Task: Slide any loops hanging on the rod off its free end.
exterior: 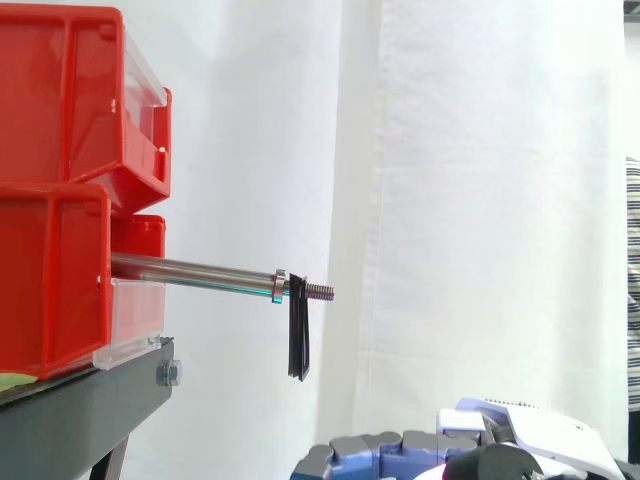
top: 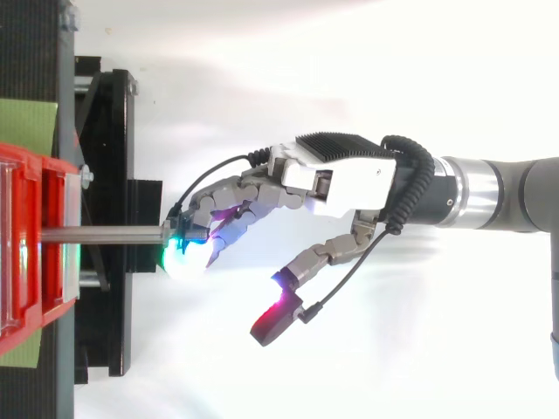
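A steel rod (exterior: 190, 270) sticks out level from the red bins toward the right and ends in a nut and a short threaded tip (exterior: 320, 291). A black loop (exterior: 298, 340) hangs from the threaded tip just past the nut. My hand (exterior: 450, 455) is low in the side view, well below the rod and to the right of the loop, touching neither. From above, my hand (top: 349, 183) comes in from the right, open, with relaxed fingers whose glowing fingertips (top: 185, 255) lie under the rod's (top: 105, 234) free end. The thumb is spread to the side.
Stacked red bins (exterior: 60, 100) sit on a black stand (exterior: 80, 410) at the left. The white curtain hangs behind. A strip of striped cloth (exterior: 632, 290) shows at the right edge. A green mat (top: 26, 122) lies on the stand.
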Controlling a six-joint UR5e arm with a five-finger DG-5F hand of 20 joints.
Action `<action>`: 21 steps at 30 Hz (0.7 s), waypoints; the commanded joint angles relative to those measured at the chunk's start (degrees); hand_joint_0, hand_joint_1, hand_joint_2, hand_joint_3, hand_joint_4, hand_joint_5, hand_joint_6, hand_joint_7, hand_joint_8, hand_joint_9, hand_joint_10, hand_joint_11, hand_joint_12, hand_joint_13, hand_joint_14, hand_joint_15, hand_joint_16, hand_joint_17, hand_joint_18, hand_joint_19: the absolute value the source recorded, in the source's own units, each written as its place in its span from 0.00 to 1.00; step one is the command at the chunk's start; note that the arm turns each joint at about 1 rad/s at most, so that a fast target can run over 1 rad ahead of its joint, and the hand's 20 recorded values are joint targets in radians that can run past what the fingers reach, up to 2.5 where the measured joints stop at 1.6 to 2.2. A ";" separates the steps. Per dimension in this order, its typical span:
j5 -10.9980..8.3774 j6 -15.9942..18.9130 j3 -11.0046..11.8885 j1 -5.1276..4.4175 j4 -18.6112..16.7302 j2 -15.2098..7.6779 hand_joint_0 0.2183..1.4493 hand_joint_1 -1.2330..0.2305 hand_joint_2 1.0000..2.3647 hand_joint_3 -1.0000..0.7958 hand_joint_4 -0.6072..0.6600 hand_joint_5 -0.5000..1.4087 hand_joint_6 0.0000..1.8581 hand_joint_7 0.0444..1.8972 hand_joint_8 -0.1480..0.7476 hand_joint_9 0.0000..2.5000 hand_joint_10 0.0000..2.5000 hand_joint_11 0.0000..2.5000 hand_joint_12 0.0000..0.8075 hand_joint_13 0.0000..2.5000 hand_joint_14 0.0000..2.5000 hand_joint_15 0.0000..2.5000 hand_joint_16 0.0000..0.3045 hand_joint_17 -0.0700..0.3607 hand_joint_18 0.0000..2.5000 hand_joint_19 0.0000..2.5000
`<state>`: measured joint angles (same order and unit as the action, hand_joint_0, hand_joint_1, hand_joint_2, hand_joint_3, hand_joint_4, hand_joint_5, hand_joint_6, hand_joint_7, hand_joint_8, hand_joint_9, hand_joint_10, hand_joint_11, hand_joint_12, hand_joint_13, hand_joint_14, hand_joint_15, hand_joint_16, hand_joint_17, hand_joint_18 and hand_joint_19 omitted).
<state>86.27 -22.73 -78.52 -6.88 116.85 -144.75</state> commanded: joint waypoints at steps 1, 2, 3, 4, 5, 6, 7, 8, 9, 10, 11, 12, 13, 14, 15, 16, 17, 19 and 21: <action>0.74 -3.38 0.91 0.46 -0.31 0.08 0.31 0.37 0.00 0.32 0.71 0.19 0.27 0.51 0.48 0.33 0.00 0.07 0.34 0.30 0.00 0.04 0.09 0.30 0.21 0.06; 0.74 -2.67 1.44 0.72 -0.05 -0.01 0.31 0.37 0.00 0.32 0.71 0.19 0.27 0.51 0.48 0.33 0.00 0.07 0.34 0.30 0.00 0.04 0.09 0.30 0.21 0.06; 0.83 -2.23 1.62 0.81 0.13 -0.01 0.31 0.37 0.00 0.32 0.71 0.19 0.27 0.51 0.48 0.33 0.00 0.07 0.34 0.30 0.00 0.04 0.09 0.30 0.21 0.06; 1.00 -1.79 2.06 1.16 0.48 0.08 0.31 0.37 0.00 0.32 0.71 0.19 0.27 0.51 0.48 0.33 0.00 0.07 0.34 0.30 0.00 0.04 0.09 0.30 0.21 0.06; 1.00 -1.62 2.23 1.34 0.66 0.08 0.31 0.38 0.00 0.32 0.71 0.19 0.27 0.51 0.48 0.33 0.00 0.07 0.34 0.30 0.00 0.04 0.09 0.30 0.21 0.06; 1.00 -1.62 2.58 1.60 0.92 0.08 0.31 0.38 0.00 0.32 0.71 0.19 0.27 0.51 0.48 0.33 0.00 0.07 0.34 0.30 0.00 0.04 0.09 0.30 0.21 0.06; 1.00 -1.62 2.58 1.60 0.92 0.08 0.31 0.38 0.00 0.32 0.71 0.19 0.27 0.51 0.48 0.33 0.00 0.07 0.34 0.30 0.00 0.04 0.09 0.30 0.21 0.06; 1.00 -1.62 2.67 1.69 1.01 0.08 0.31 0.38 0.00 0.32 0.71 0.19 0.27 0.51 0.48 0.33 0.00 0.07 0.34 0.30 0.00 0.04 0.09 0.30 0.21 0.06; 1.09 -1.62 2.76 1.78 1.10 -0.01 0.31 0.38 0.00 0.32 0.71 0.19 0.27 0.51 0.48 0.33 0.00 0.07 0.34 0.30 0.00 0.05 0.09 0.30 0.21 0.06; 1.18 -1.62 2.94 2.04 1.10 0.08 0.31 0.38 0.00 0.32 0.71 0.19 0.27 0.51 0.48 0.33 0.00 0.07 0.34 0.30 0.00 0.05 0.09 0.30 0.21 0.06; 1.18 -1.62 2.94 2.13 1.10 -0.01 0.31 0.38 0.00 0.32 0.72 0.19 0.27 0.51 0.48 0.33 0.00 0.07 0.34 0.30 0.00 0.05 0.09 0.30 0.21 0.06; 1.09 -1.62 2.94 2.39 1.10 -0.01 0.31 0.38 0.00 0.32 0.71 0.19 0.27 0.51 0.48 0.33 0.00 0.07 0.34 0.30 0.00 0.05 0.09 0.30 0.21 0.06; 1.09 -1.62 2.94 2.48 1.10 -0.01 0.31 0.38 0.00 0.32 0.71 0.19 0.27 0.51 0.48 0.33 0.00 0.07 0.34 0.30 0.00 0.05 0.09 0.30 0.21 0.07; 1.09 -1.62 2.94 2.75 1.10 -0.01 0.31 0.38 0.01 0.32 0.71 0.19 0.27 0.51 0.48 0.33 0.00 0.07 0.34 0.30 0.00 0.05 0.09 0.30 0.21 0.06; 1.09 -1.62 2.94 2.83 1.10 -0.01 0.31 0.38 0.00 0.32 0.71 0.19 0.27 0.51 0.48 0.33 0.00 0.07 0.34 0.30 0.00 0.05 0.09 0.30 0.22 0.07; 1.09 -1.62 3.02 2.92 1.10 -0.01 0.31 0.38 0.00 0.32 0.71 0.19 0.27 0.51 0.48 0.33 0.00 0.07 0.34 0.30 0.00 0.05 0.09 0.30 0.22 0.07; 1.09 -1.62 3.02 3.01 1.10 0.08 0.31 0.38 0.01 0.32 0.71 0.19 0.27 0.51 0.48 0.33 0.00 0.07 0.34 0.30 0.00 0.05 0.09 0.30 0.22 0.07; 1.18 -1.62 3.02 3.01 1.01 -0.01 0.31 0.38 0.01 0.32 0.71 0.19 0.27 0.51 0.48 0.33 0.00 0.07 0.34 0.30 0.00 0.05 0.09 0.31 0.22 0.07; 1.18 -1.71 3.11 3.10 0.83 -0.01 0.31 0.38 0.00 0.32 0.71 0.19 0.27 0.51 0.48 0.33 0.00 0.07 0.35 0.30 0.00 0.05 0.09 0.31 0.22 0.07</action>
<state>87.42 -24.35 -75.51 -3.90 117.86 -144.72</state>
